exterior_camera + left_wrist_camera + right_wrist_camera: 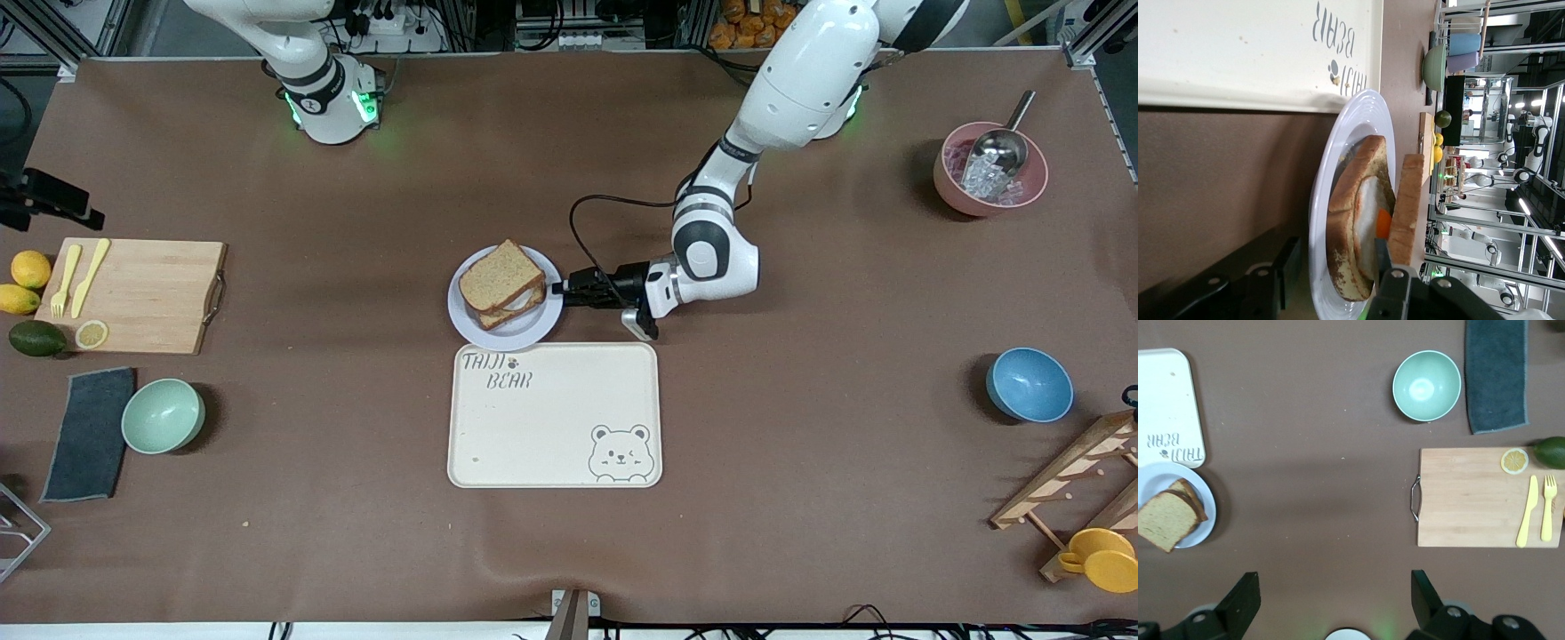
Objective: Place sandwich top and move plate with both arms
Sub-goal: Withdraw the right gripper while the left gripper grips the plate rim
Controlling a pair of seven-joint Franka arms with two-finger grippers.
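Brown table carries plate, tray, bowls.

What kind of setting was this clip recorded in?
Most likely a robotics lab staged as a kitchen: a brown-covered table framed by aluminium rails, with a sandwich on a plate, a cutting board and bowls. The left end effector is at the plate's rim; the right arm moves, its end effector open.

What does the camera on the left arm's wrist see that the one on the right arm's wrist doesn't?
Only the left wrist view shows the sandwich's egg filling edge-on and the left gripper closing at the plate's rim. Only the right wrist view shows the dark cloth, the yellow knife and fork, and the open right gripper up over bare table. Both show the plate, sandwich top, bear tray and green bowl.
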